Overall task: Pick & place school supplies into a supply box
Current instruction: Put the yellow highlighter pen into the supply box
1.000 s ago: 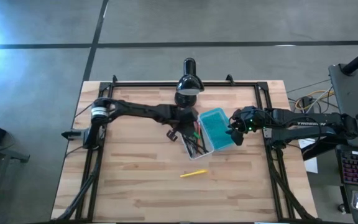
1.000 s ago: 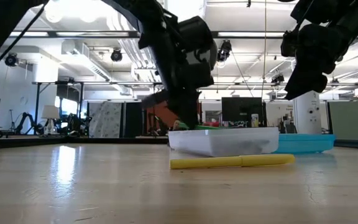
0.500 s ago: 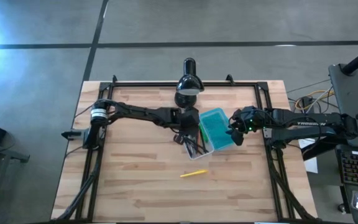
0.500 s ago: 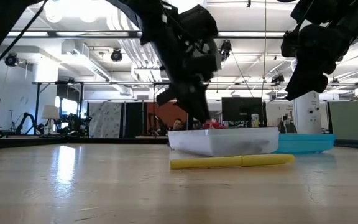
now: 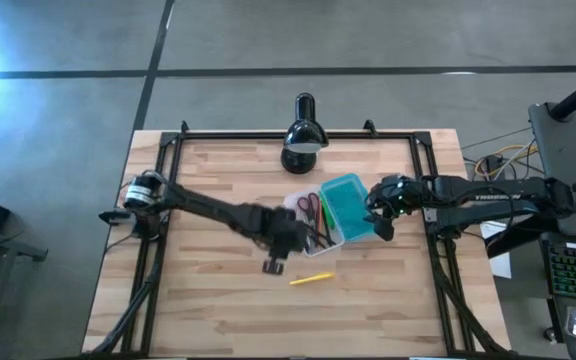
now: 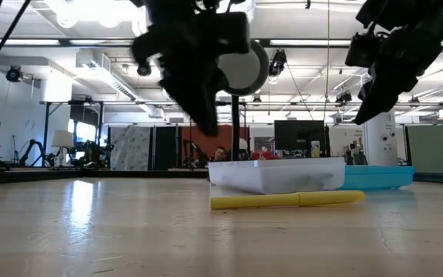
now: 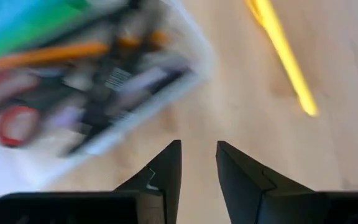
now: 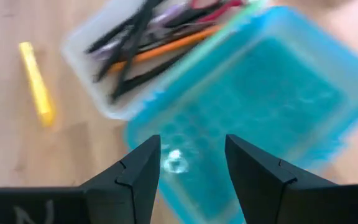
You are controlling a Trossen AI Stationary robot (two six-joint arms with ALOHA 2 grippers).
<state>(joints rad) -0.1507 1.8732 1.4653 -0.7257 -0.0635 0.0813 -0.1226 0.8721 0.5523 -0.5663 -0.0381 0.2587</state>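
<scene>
The supply box lies open mid-table: a clear tray (image 5: 301, 238) (image 6: 275, 175) with its teal lid (image 5: 350, 205) (image 8: 260, 93) flat beside it on the right. Red-handled scissors (image 5: 308, 205) (image 7: 11, 118) and several black and orange pens (image 8: 160, 53) lie in the tray. A yellow marker (image 5: 311, 279) (image 6: 287, 201) (image 7: 281, 56) lies on the table near the tray. My left gripper (image 5: 273, 262) (image 7: 199, 165) hovers open and empty above bare wood at the tray's near-left corner. My right gripper (image 5: 378, 215) (image 8: 192, 162) hangs open over the lid's right edge.
A black desk lamp (image 5: 303, 140) stands at the far edge behind the box, and its head (image 6: 244, 69) shows behind my left arm in the low view. Bare wood (image 5: 218, 300) spreads along the near half and left side of the table.
My left gripper has swung from over the tray's far-left end toward the near edge and a little left, ending beside the tray's near corner. The red scissors now lie uncovered in the tray. My right gripper has stayed over the lid.
</scene>
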